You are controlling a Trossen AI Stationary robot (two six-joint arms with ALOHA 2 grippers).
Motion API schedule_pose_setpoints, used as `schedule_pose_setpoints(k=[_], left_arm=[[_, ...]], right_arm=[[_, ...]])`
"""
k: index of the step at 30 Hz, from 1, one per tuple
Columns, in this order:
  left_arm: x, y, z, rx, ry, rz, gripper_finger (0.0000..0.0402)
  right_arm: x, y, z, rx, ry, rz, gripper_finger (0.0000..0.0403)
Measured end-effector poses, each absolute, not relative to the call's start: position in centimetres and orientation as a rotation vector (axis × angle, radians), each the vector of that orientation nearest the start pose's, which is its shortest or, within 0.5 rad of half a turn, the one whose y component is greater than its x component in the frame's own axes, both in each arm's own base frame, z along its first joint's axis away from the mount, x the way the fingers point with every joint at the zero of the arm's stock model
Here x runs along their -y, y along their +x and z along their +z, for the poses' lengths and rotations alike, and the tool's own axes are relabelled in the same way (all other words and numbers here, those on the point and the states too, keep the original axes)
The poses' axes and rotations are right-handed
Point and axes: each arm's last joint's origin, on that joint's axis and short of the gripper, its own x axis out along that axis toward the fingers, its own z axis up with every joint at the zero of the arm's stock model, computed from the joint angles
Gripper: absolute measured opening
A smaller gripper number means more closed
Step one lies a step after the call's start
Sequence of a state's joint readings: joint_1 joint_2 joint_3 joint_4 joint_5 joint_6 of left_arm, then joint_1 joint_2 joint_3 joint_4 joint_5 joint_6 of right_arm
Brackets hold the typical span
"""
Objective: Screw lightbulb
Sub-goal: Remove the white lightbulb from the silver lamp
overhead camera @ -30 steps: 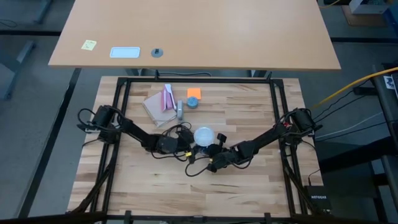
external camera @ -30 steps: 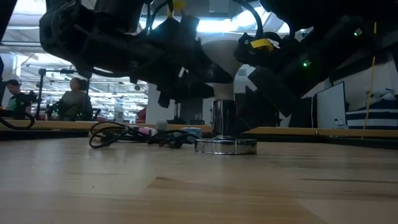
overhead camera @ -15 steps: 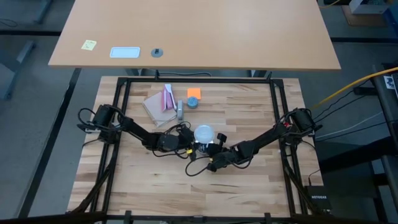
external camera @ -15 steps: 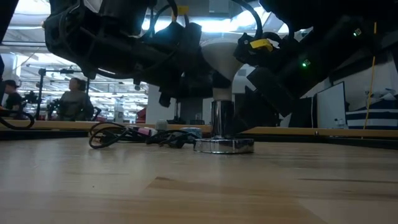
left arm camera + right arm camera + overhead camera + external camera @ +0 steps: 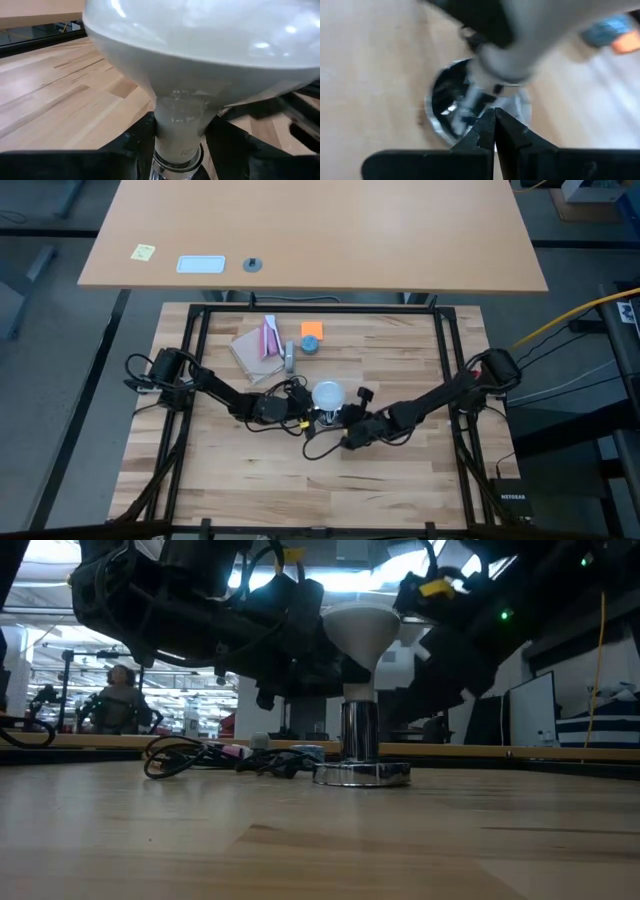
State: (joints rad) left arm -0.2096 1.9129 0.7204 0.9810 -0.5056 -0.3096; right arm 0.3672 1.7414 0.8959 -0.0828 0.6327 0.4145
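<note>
While clamped on the pale neck of the lightbulb [image 5: 200,65], left gripper [image 5: 177,142] sits with a finger [image 5: 137,137] on each side, just above the silver screw base. Lightbulb [image 5: 360,630] upright, globe up, base down in the chrome socket [image 5: 362,772] on the wooden table [image 5: 400,480]. Right gripper [image 5: 494,129] just beside the socket, fingers pressed together, holding nothing, tips pointing at the socket rim [image 5: 437,107]. Black cord [image 5: 200,755] loose on table beyond the left gripper.
</note>
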Motion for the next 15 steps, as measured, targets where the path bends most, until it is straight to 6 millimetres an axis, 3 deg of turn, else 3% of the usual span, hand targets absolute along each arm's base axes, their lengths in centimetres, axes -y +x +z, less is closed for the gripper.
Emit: schedule_pose_setpoints(k=[5, 15], left_arm=[[6.1, 34.1, 12.8, -0.146, -0.235, 0.315, 0.0144], [6.9, 33.9, 12.9, -0.133, -0.232, 0.284, 0.0142]], right_arm=[[-9.4, 30.4, 15.1, -0.765, -0.135, -0.5, 0.001], [-6.9, 31.5, 12.3, -0.864, -0.105, -0.539, 0.001]])
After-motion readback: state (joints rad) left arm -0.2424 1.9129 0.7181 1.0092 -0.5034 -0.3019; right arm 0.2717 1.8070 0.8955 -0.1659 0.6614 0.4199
